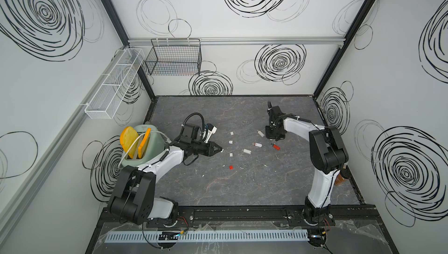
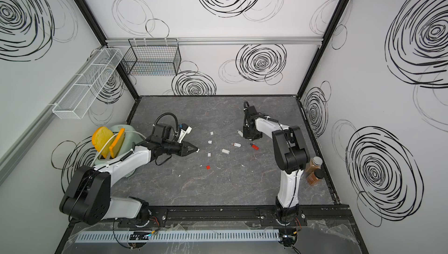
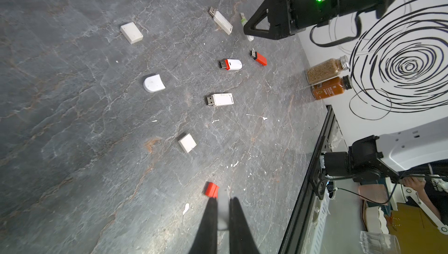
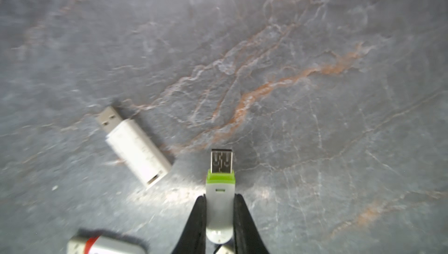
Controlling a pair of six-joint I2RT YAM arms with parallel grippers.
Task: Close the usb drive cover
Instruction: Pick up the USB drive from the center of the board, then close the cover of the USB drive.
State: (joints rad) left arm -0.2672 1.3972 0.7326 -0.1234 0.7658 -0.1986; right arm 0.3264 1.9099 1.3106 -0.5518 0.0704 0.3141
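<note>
The right tool (image 4: 220,197) is pinched narrow on the green drive (image 4: 220,177): a smooth white body with a rounded tail, a lime collar and a bare metal plug poking out beyond the fingertips, uncapped. Only the right wrist view shows the contacts inside that plug. In both top views the tool's black bulk hides the drive, right of the middle of the worktop (image 1: 242,192). The left wrist view catches it from the side, slanted in the black triangular fingers (image 3: 254,22) (whether it touches the surface I cannot tell). The left tool (image 3: 223,200) is closed on a white cap (image 3: 223,216), blurred in its own wrist view. A top view shows the cap as a pale chip at the pointed tip (image 1: 221,150), near mid-worktop and well apart from the green drive. The worktop is dark grey, stone-like, matt, veined with white and rust. A long white drive (image 4: 135,148) lies flat just beside the green one, boxy and glossy. A red cap (image 3: 211,189), square and blocky, sits close to the left tool. Two jars (image 3: 327,76) lie by the wall, one grainy beige, one orange.
</note>
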